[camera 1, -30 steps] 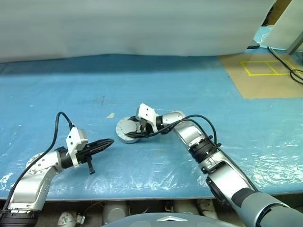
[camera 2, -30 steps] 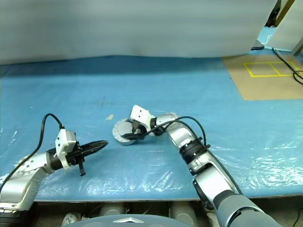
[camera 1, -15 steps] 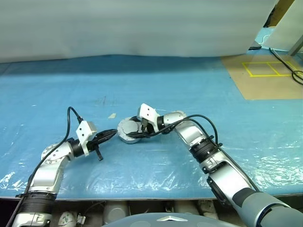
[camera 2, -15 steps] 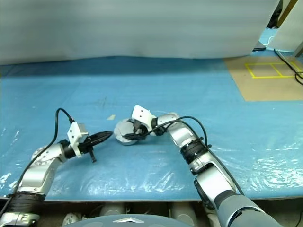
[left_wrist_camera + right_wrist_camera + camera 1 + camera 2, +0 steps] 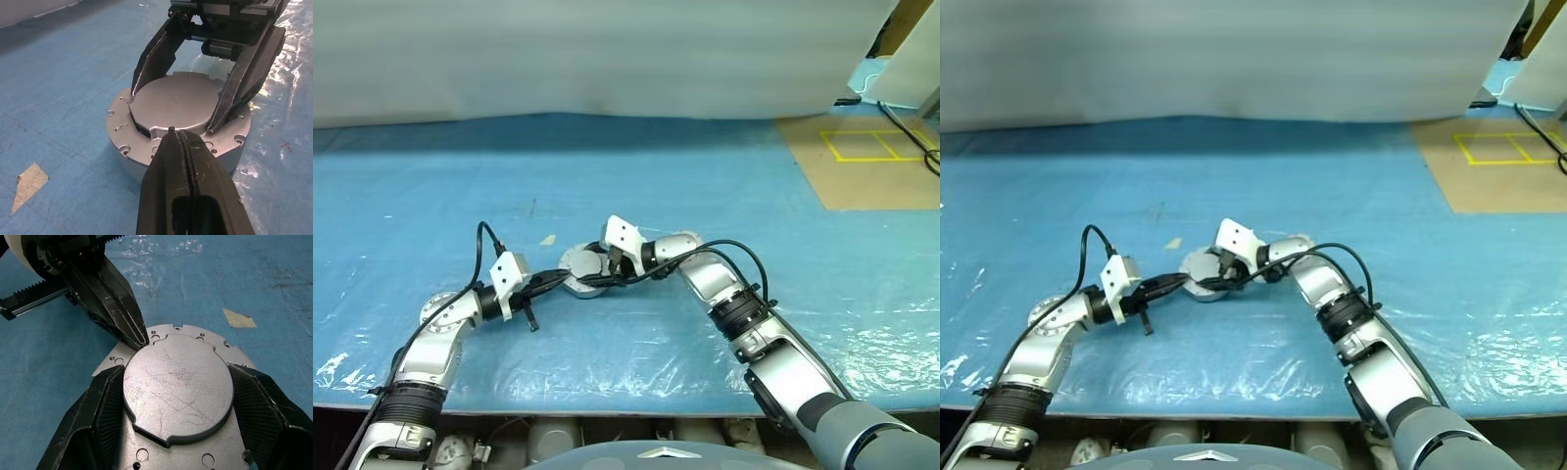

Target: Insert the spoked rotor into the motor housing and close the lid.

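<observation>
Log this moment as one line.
right gripper: clamped on lid | left gripper: shut, tips at lid edge | lid: on housing | rotor: unseen

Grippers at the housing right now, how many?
2. The right gripper straddles the lid on the motor housing, one finger each side. The shut left gripper has its tip at the lid's rim.

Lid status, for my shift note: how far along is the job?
Done: the lid lies on the housing, no rotor visible. In hand: the right end effector straddles the lid; the shut left end effector touches its edge. Left: whether it is fully seated is unclear.
</observation>
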Action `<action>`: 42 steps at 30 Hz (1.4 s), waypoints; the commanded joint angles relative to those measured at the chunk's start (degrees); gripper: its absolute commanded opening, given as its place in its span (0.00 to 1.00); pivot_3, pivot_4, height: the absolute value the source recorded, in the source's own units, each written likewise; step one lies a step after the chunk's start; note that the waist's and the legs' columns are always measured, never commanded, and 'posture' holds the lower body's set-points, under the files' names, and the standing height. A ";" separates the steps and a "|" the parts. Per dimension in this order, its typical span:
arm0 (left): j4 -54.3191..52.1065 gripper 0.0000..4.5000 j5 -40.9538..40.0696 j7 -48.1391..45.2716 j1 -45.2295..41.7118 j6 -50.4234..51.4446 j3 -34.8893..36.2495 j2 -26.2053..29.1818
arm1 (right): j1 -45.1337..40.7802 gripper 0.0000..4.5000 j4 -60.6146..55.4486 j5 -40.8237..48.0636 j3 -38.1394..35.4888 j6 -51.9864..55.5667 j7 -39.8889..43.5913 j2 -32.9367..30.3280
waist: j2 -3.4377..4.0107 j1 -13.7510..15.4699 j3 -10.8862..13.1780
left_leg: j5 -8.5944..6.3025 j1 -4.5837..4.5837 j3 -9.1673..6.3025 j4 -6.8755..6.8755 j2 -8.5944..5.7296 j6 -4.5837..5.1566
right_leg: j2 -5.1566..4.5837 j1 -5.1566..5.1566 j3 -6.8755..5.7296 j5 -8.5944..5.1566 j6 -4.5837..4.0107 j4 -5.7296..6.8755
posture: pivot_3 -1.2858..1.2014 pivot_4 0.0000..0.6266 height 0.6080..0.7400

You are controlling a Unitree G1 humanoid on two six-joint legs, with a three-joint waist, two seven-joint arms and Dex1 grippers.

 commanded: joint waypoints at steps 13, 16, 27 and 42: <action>-2.42 0.00 -2.12 -1.02 0.74 2.58 -0.88 0.09 | 2.23 0.99 -7.78 4.82 -5.10 4.03 5.53 -6.05 | 0.07 0.59 -0.14 | 0.00 -0.43 0.13 -0.12 0.00 -0.01 | 0.00 -0.28 0.02 -0.17 0.18 -0.14 | 0.52 0.24 1.00; -2.12 0.00 -2.01 -1.12 0.57 2.64 -0.81 0.18 | 1.24 0.99 -11.58 7.89 -7.91 6.76 6.49 -7.67 | 0.01 0.57 -0.10 | 0.01 -0.85 0.15 -0.09 -0.04 -0.01 | 0.00 -0.63 0.01 -0.03 -0.07 -0.17 | 0.52 0.24 1.00; -1.64 0.00 -2.01 -2.35 -0.17 3.00 -0.79 0.92 | 2.14 0.99 -11.36 22.09 -21.79 33.80 1.34 -9.56 | -0.02 0.29 -0.07 | 0.15 -1.36 0.28 -0.07 0.05 -0.24 | 0.11 -1.14 -0.08 -0.02 -0.27 -0.09 | 0.52 0.24 1.00; -0.15 0.00 -1.71 -3.09 -0.84 1.85 -0.55 1.11 | 9.07 0.99 -12.91 33.34 -21.60 58.12 -3.54 -3.61 | 0.00 0.38 -0.06 | 0.15 -1.32 0.29 -0.07 0.06 -0.26 | 0.09 -1.14 -0.09 -0.04 -0.30 -0.06 | 0.52 0.24 1.00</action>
